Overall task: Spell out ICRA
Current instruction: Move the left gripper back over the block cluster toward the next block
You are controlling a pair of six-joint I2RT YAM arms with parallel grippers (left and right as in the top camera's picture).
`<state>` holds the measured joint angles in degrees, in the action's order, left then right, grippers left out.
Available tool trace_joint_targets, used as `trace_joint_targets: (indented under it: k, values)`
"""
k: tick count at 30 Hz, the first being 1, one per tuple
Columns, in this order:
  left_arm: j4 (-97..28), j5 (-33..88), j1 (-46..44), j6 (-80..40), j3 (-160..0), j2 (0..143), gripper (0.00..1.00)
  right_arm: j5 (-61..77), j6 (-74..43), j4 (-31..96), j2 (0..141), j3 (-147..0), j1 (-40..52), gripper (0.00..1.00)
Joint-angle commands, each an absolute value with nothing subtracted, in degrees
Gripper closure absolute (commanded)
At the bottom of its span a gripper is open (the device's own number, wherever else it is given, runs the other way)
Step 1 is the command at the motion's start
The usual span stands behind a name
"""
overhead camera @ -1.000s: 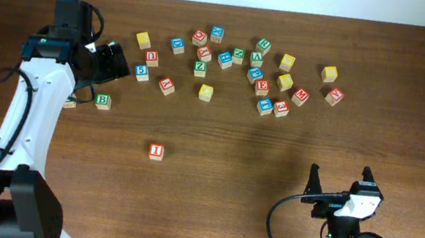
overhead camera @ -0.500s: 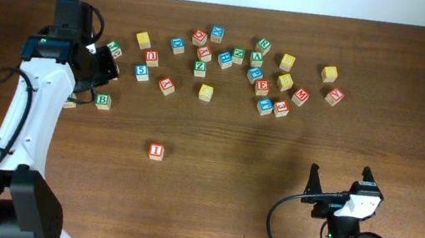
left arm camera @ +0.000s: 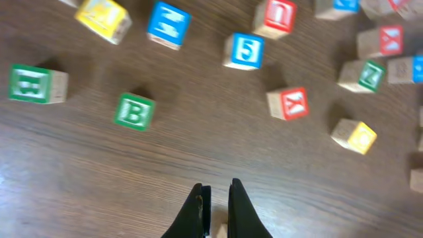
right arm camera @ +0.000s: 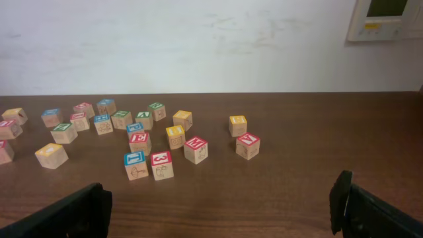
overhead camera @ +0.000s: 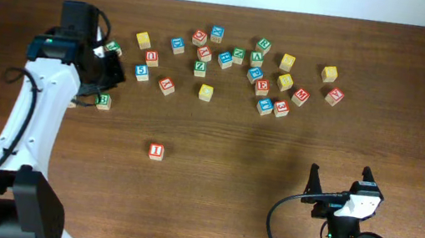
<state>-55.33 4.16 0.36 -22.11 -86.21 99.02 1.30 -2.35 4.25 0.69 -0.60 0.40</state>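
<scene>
A red block marked I lies alone on the wooden table, well in front of the other blocks. Several more letter blocks are scattered along the far side, among them a red one and another red one; their letters are too small to read. My left gripper hovers at the far left beside a green B block. In the left wrist view this gripper is shut, holding nothing. My right gripper rests open at the near right, away from all the blocks.
Ahead of the left gripper lie a blue 5 block, a red block, a yellow block and a second green block. The right wrist view shows the block cluster far off, with a blue block and a red 3 block closest.
My left gripper has gone from open to shut with nothing in it, and the arm has shifted slightly to the right. The blocks and the right arm have not moved.
</scene>
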Motion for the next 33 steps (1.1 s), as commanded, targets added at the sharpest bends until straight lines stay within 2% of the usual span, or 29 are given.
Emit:
trace_joint_targets:
  k: [1, 9, 22, 33]
  values:
    - [-55.27, 5.15, -2.87, -21.85, -87.09, 99.42, 0.92, 0.80, -1.93, 4.54, 0.21, -0.32, 0.69, 0.02]
    - [-54.74, 5.17, -8.73, -21.85, -87.09, 99.42, 0.85, 0.82, -1.93, 4.54, 0.21, -0.32, 0.69, 0.02]
    - [-55.02, 5.17, -17.34, -21.82, -87.09, 99.42, 0.81, 0.82, -1.93, 4.54, 0.21, -0.32, 0.69, 0.02]
    - [-55.20, 4.54, -20.75, -21.82, -87.09, 99.42, 0.77, 0.82, -1.93, 4.54, 0.19, -0.32, 0.69, 0.02]
